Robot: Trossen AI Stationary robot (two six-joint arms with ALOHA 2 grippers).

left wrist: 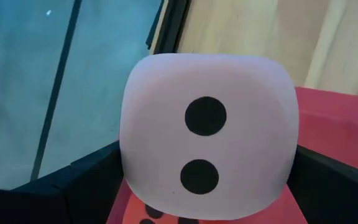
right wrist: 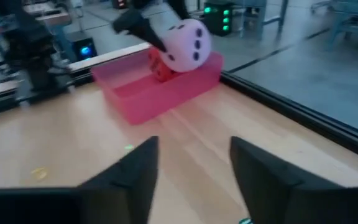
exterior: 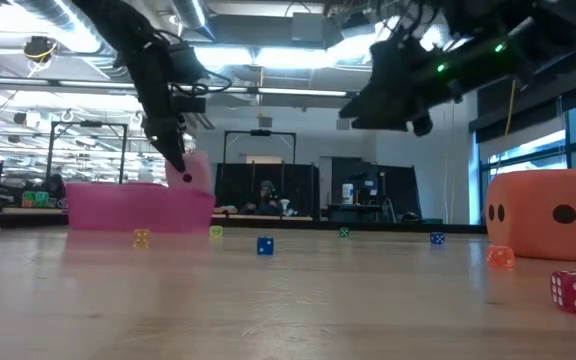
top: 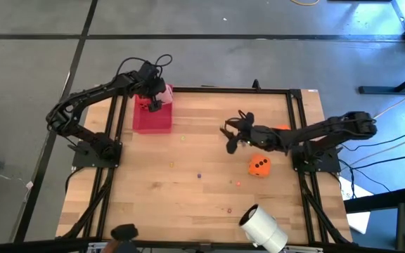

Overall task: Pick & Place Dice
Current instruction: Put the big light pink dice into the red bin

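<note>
We are holding pink die (left wrist: 209,134) between wide-spread left end effector (top: 155,98) over red tray (top: 151,119); right end effector (top: 232,133) empty, fingers apart; orange die (top: 259,166) lying just beside it, nearer it.

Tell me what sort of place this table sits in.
Probably a robotics lab or workshop. The low view shows exposed ceiling ducts, rows of workbenches with equipment and a person seated at a desk. The wooden table has a black metal frame carrying two arms.
</note>
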